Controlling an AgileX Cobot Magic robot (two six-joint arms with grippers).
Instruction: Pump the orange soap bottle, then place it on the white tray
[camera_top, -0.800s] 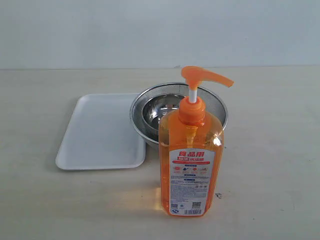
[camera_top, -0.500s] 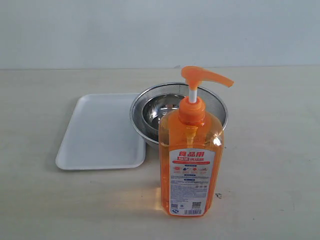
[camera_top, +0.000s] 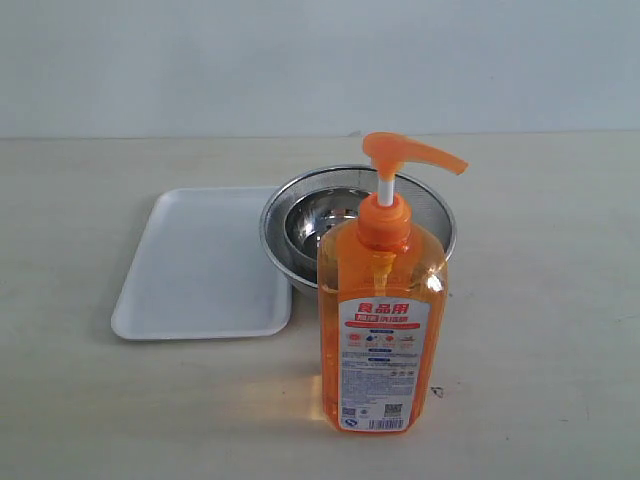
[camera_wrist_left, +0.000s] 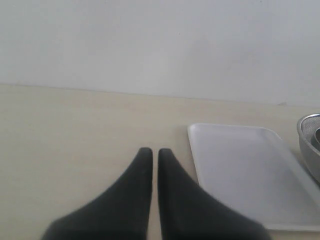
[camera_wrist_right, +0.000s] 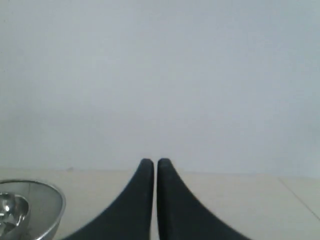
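The orange soap bottle (camera_top: 382, 330) stands upright at the front of the table, its pump head (camera_top: 408, 152) raised on the white stem. Behind it to the left lies the white tray (camera_top: 205, 262), bare. Neither gripper shows in the exterior view. In the left wrist view my left gripper (camera_wrist_left: 155, 152) is shut with nothing between its black fingers, low over the table beside the white tray (camera_wrist_left: 245, 170). My right gripper (camera_wrist_right: 155, 162) is also shut and holds nothing, facing the wall. The bottle appears in neither wrist view.
A round steel mesh bowl (camera_top: 318, 215) sits right behind the bottle, touching the tray's right edge. Its rim shows in the left wrist view (camera_wrist_left: 309, 145) and the right wrist view (camera_wrist_right: 47, 202). A pale wall bounds the table at the back.
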